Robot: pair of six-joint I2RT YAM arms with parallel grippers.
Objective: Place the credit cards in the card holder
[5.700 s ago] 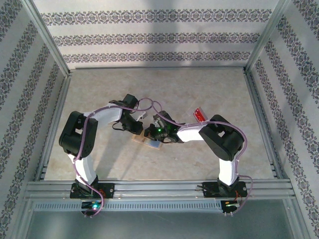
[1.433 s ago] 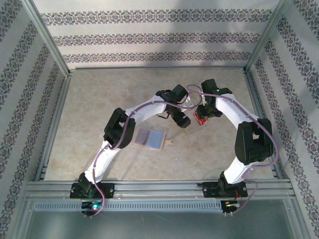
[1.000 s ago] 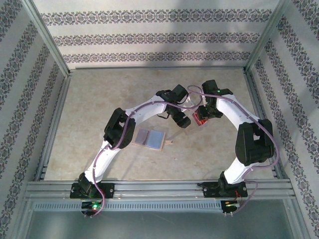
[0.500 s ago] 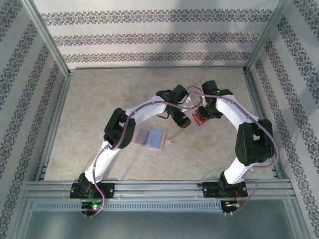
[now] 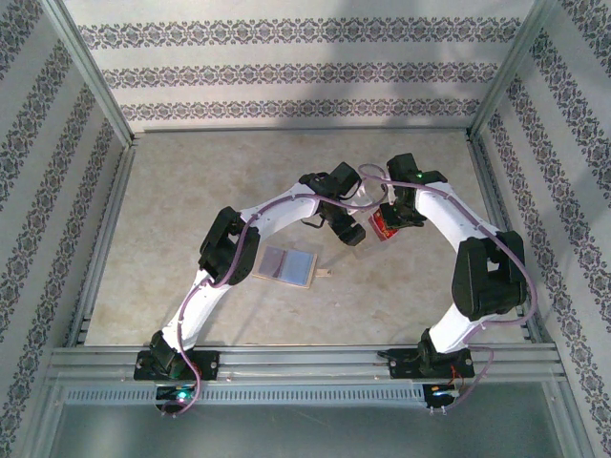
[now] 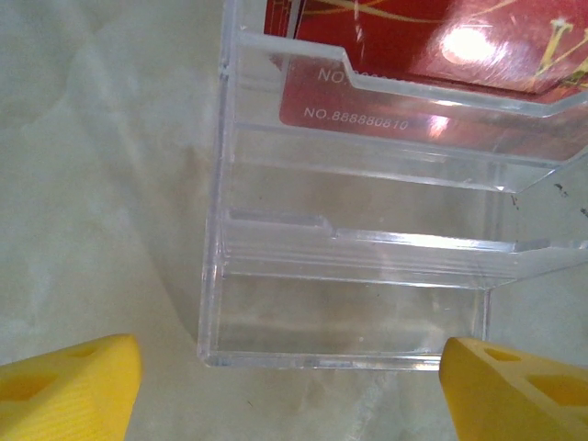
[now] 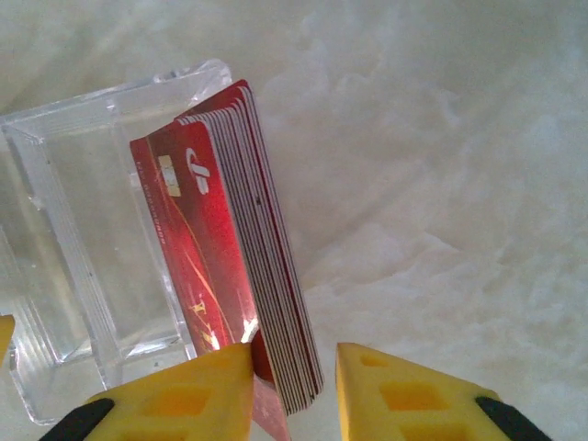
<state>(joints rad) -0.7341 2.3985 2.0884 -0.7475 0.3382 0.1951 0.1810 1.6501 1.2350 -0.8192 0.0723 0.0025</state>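
The credit cards (image 7: 230, 248) stand in a clear stand (image 6: 349, 303). The right end effector (image 7: 294, 363) brackets the stack narrowly, probably to lift cards; whether it pinches, I cannot tell. The left end effector (image 6: 292, 372), wide apart, flanks the stand, likely to steady it. The card holder (image 5: 289, 264) lies open, apart.

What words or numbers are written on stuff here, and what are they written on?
"NO.888880810", in white, on the red card seen through the clear plastic box.
A curly white logo, maybe "JP", on the front card of the red stack; I am not sure of the letters.
Gold letters lower on that front card are too blurred to read.
In the view from above, any writing is too small to read.
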